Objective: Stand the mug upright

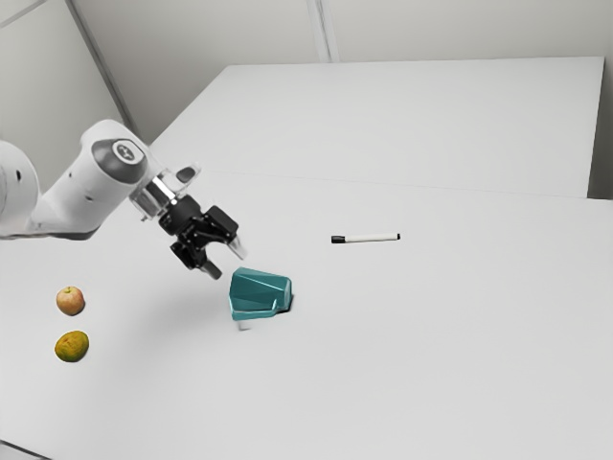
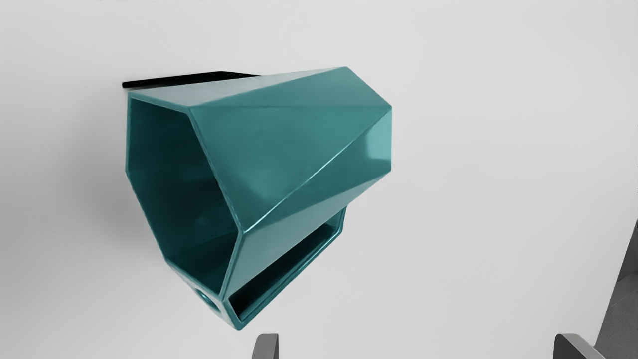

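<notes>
Standing wide apart, the fingers [image 1: 211, 270] hang near the teal mug [image 1: 259, 287] lying on its side.

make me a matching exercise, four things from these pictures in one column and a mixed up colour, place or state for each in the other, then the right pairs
Column 1
1. mug
2. marker
3. apple
4. fingers

Column 2
a. white, with a black cap
b. spread apart, with nothing gripped
c. near the exterior view's left edge, beside a yellow-green fruit
d. teal, lying on its side

Right pairs: 1-d, 2-a, 3-c, 4-b
</notes>
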`<move>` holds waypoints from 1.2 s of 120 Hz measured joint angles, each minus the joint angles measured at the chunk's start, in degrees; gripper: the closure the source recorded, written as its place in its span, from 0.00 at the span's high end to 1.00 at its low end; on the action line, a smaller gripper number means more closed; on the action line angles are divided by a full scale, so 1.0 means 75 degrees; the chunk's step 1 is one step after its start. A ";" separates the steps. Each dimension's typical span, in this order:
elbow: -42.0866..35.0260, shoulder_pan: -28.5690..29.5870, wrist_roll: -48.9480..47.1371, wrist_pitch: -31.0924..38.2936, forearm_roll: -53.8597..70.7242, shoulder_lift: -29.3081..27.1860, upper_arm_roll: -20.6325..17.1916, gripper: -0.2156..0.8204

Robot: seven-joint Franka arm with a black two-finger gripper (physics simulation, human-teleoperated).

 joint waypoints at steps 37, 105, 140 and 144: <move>0.0078 0.0048 0.0958 0.0750 -0.0410 0.0603 0.0050 0.79; -0.0082 0.0069 0.1879 0.1002 -0.1109 0.1108 -0.0012 0.76; -0.0319 0.0055 0.2061 0.1019 -0.1351 0.0885 -0.0241 0.60; -0.0344 0.0055 0.2066 0.1019 -0.1376 0.0838 -0.0258 0.57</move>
